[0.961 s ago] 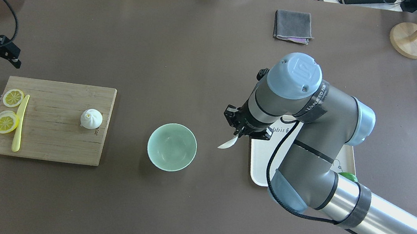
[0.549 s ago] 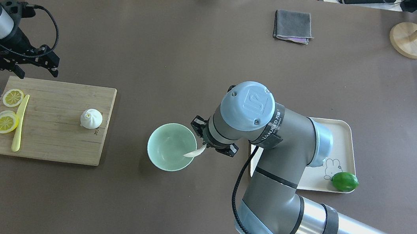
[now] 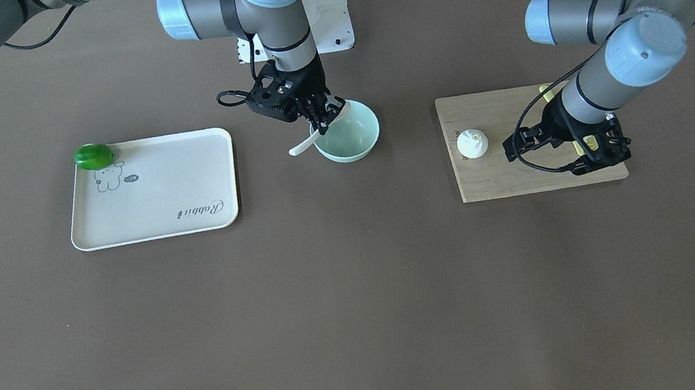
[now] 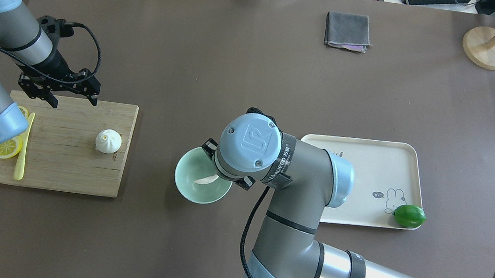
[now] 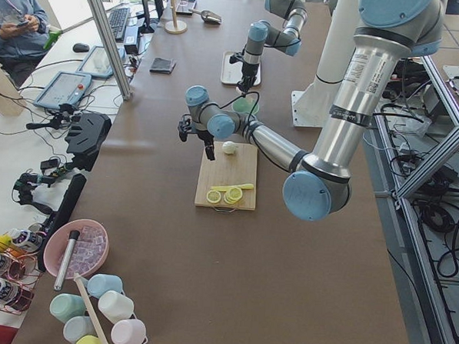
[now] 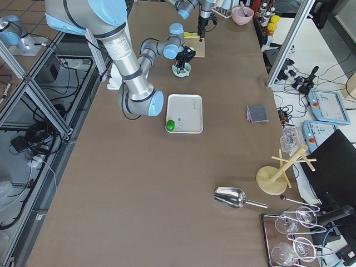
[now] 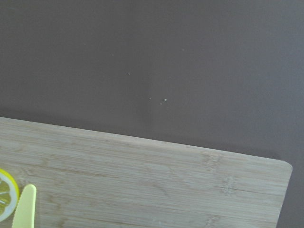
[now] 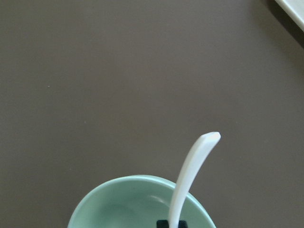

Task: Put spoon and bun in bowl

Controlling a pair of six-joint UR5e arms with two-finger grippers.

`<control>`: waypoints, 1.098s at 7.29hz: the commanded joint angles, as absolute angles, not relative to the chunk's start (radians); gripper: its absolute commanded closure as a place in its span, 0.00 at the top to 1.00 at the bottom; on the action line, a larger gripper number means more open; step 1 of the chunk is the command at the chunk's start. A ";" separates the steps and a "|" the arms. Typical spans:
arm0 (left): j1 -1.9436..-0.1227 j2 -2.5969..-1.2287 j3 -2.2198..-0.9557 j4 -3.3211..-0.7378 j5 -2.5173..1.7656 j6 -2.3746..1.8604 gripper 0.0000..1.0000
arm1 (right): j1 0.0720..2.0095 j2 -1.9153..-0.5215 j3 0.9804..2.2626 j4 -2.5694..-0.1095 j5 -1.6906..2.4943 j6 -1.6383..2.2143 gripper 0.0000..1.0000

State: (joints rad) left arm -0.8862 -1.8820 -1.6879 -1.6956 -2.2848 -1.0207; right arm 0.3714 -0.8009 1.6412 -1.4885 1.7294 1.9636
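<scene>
Clock directions per the overhead view, left to right. Left tool (image 4: 72,102) is spread wide and empty, hanging over the 12 o'clock edge of the cutting board (image 4: 64,168). At the board's 9 o'clock end are lemon slices (image 4: 5,148), partly hidden by the left arm's wrist, with a yellow knife (image 4: 20,158) just beside them at 3 o'clock. The bun (image 4: 108,141) is upright on the board's 3 o'clock half, near that edge, at about 4 o'clock from the left tool and apart from it. The bowl (image 4: 185,184) is on the bench (image 4: 237,71) at 3 o'clock of the board, not touching it. Right tool (image 3: 326,117) sits over the bowl's 3 o'clock rim, clamped on the spoon (image 4: 207,180). The scoop is held above the bowl and the handle slopes out over the rim toward roughly 2 o'clock. The scoop isn't touching the bowl floor. A cream tray (image 4: 368,158) lies at 3 o'clock of the bowl, with a lime (image 4: 409,215) in its 4 o'clock corner. A grey cloth (image 4: 347,31) lies at 12 o'clock of the tray, well apart.
</scene>
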 commanded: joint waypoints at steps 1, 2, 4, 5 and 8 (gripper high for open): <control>-0.847 -1.891 -1.700 -1.697 -2.267 -1.102 0.98 | 0.365 -0.795 1.620 -1.488 1.715 1.970 0.99; -0.818 -1.894 -1.719 -1.697 -2.267 -1.150 0.98 | 0.371 -0.793 1.624 -1.488 1.717 1.971 1.00; -0.763 -1.891 -1.727 -1.697 -2.266 -1.186 0.98 | 0.418 -0.796 1.644 -1.496 1.729 1.960 1.00; -0.730 -1.894 -1.726 -1.697 -2.255 -1.212 0.98 | 0.452 -0.808 1.654 -1.496 1.776 1.959 1.00; -0.684 -1.902 -1.730 -1.695 -2.201 -1.227 0.22 | 0.514 -0.903 1.727 -1.494 1.864 1.870 1.00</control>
State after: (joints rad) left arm -0.6938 -1.8969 -1.7273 -1.6966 -2.2103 -1.2227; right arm 0.4912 -0.8534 1.6821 -1.4942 1.8326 1.9045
